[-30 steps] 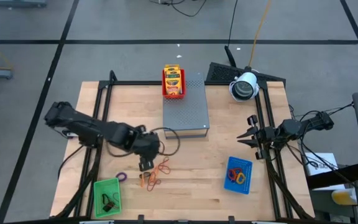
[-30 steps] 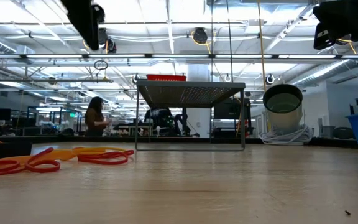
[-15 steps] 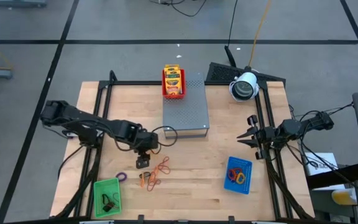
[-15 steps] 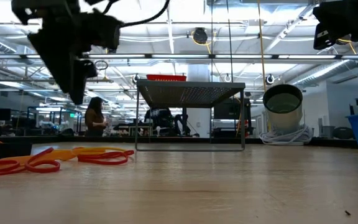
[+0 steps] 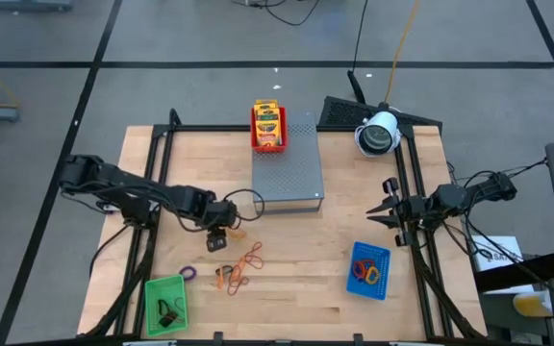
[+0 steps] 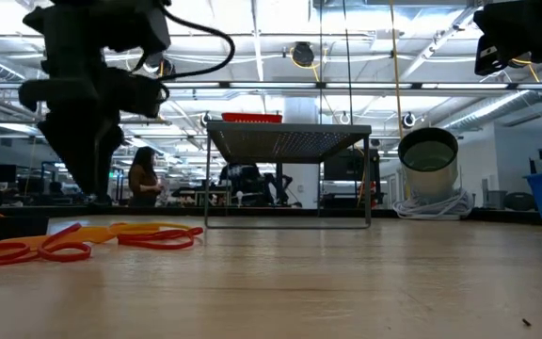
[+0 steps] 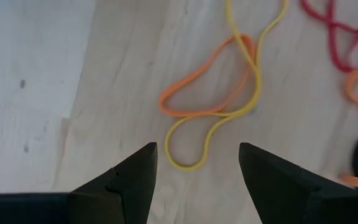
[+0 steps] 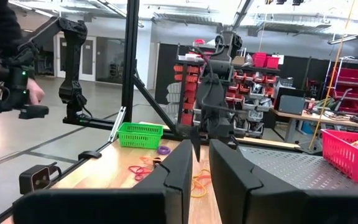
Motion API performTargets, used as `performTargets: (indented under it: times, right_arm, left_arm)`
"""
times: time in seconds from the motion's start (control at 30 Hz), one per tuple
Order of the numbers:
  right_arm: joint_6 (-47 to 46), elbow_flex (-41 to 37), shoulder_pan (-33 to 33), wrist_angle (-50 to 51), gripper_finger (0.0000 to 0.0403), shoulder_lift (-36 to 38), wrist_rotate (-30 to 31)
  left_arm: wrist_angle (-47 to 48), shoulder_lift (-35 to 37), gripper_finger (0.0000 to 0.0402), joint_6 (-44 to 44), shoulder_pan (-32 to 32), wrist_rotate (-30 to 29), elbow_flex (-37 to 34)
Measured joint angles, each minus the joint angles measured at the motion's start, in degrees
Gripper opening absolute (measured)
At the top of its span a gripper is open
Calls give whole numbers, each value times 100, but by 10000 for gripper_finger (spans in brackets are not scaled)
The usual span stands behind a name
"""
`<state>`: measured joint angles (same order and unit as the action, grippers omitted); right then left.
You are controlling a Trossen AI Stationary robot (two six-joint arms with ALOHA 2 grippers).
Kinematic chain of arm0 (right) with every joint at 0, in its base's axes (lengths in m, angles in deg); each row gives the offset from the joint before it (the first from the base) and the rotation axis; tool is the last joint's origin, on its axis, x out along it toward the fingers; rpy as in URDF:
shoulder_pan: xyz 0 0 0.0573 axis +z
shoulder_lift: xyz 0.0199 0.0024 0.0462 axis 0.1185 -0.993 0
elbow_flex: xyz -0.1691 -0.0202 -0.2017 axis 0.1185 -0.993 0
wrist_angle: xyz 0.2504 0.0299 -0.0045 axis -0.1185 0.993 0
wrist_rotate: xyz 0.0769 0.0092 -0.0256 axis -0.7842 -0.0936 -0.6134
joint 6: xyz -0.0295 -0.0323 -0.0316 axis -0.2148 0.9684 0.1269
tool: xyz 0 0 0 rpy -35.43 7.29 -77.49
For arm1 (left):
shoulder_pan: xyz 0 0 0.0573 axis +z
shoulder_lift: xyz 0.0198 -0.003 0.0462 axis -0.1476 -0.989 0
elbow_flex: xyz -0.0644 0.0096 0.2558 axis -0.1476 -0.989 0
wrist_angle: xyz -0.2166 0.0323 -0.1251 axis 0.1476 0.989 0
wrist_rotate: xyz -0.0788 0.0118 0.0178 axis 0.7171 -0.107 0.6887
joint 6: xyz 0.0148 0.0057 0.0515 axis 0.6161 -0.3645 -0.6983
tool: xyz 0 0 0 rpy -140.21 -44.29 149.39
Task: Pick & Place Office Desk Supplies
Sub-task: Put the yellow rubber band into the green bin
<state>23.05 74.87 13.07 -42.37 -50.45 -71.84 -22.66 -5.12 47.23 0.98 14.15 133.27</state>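
The left gripper (image 7: 194, 171), its fingers spread apart and holding nothing, hangs above a yellow rubber band (image 7: 219, 118) that overlaps an orange rubber band (image 7: 207, 81) on the wooden table (image 5: 306, 259). The yellow loop's near end lies directly ahead, between the fingertips, and its long axis runs away from the gripper, so a short drop looks enough to catch it. Red bands (image 7: 340, 31) lie off to one side. In the high view the bands (image 5: 243, 264) sit left of centre, between the green mesh tray (image 5: 164, 303) and the grey perforated box (image 5: 287, 163), far nearer this arm. The right gripper (image 5: 381, 213) waits at the table's right edge, fingers nearly together and empty.
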Motion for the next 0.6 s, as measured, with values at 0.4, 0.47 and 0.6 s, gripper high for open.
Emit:
performTargets:
  times: [0.4, 0.47, 0.6]
  right_arm:
    - [1, 0, -1, 3, 45, 0, 2]
    - [1, 1, 0, 3, 45, 0, 1]
    - [2, 0, -2, 4, 45, 0, 2]
  left_arm:
    - [-108, -2, 237, 518, 0, -407, -428]
    - [-139, -2, 237, 589, -2, -463, -457]
    - [-385, -2, 237, 578, -105, -458, -503]
